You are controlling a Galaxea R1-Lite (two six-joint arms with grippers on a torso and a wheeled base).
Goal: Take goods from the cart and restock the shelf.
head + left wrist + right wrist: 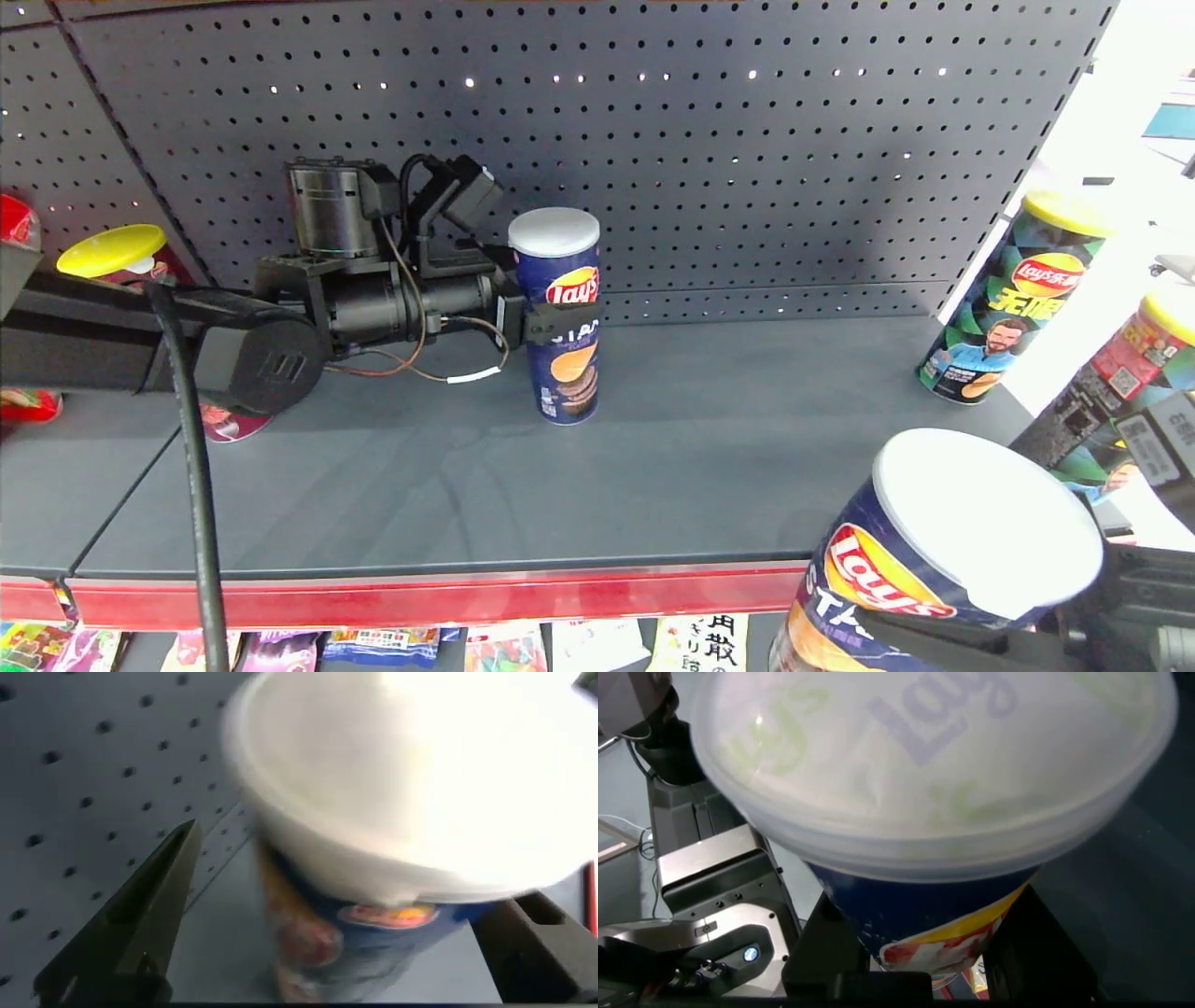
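On the grey shelf [709,467], just beyond a yellow-lidded can [112,250], the left gripper [560,322] has its fingers [140,924] parted around the upright blue chip can [557,280]. The can stands between the fingers, and a gap shows beside one of them. Farther right, nearer than two green cans [1013,299] at the shelf's end, the right gripper [915,971] is clamped on a second blue can [943,560], which sits tilted between its fingers in front of the shelf's red edge.
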